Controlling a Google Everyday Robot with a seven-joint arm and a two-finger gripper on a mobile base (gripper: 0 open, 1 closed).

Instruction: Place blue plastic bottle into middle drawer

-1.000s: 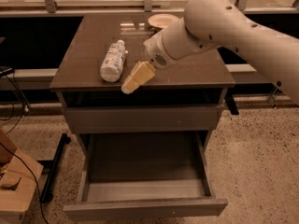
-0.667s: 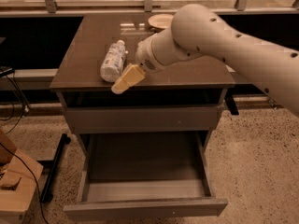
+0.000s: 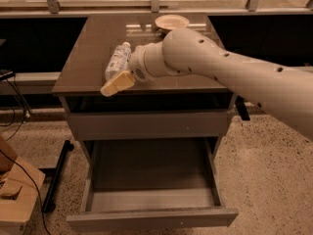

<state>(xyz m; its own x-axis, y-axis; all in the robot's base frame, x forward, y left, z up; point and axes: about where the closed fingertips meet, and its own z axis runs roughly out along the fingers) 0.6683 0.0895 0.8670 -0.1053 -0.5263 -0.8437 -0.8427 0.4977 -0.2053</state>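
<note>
Hand (image 3: 117, 83), centre-left, just beside lying blue plastic bottle (image 3: 117, 58); grip empty, open or closed cannot be told. Risk: nudge rolls bottle off table (image 3: 93, 38) left edge.

Found the gripper (image 3: 117, 83) over the front edge of the cabinet top (image 3: 82, 68). Saw the blue plastic bottle (image 3: 116, 62) lying there just behind the gripper, the bowl (image 3: 171, 22) farther behind and right, the middle drawer (image 3: 151, 218) open below, in front.
</note>
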